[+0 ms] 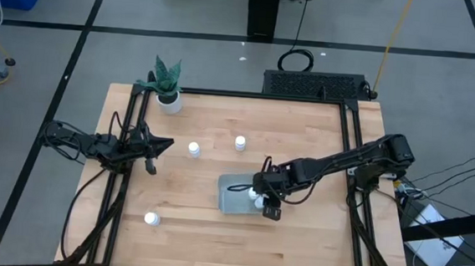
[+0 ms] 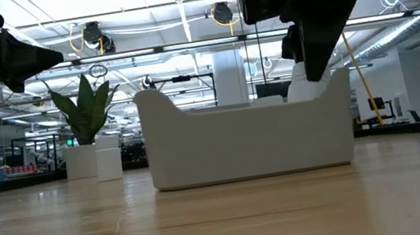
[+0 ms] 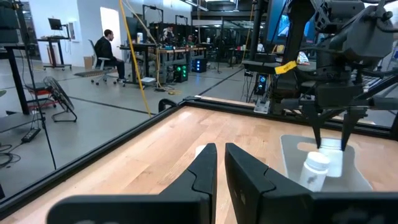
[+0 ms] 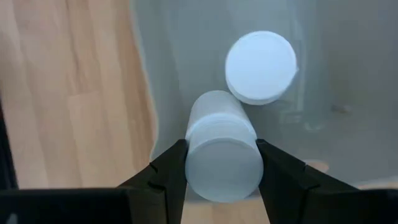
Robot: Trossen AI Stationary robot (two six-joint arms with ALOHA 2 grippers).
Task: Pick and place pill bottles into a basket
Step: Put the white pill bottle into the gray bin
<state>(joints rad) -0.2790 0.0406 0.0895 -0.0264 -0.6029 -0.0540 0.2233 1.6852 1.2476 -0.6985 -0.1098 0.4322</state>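
Your right gripper (image 4: 221, 163) is clamped on a pill bottle (image 4: 222, 149), its two fingers (image 4: 166, 169) pressing the bottle's sides, and it hangs over the near right corner of the basket (image 1: 231, 196) in the middle of the counter (image 1: 304, 138). A second bottle (image 4: 260, 66) already stands upright inside the basket, just beside the held one (whether the two touch you cannot tell from here). In the low view the basket's pale wall (image 2: 247, 141) hides most of what is in it.

Three more loose bottles stand on the bare wood: one (image 1: 240, 142) and another (image 1: 194, 149) beyond the basket toward the far edge, the third (image 1: 152, 219) well apart near the front left corner.

Your left gripper (image 1: 163, 144) waits at the left side of the counter with its fingers (image 3: 205, 168) drawn together, holding nothing. A potted plant (image 1: 168, 84) sits at the far left corner
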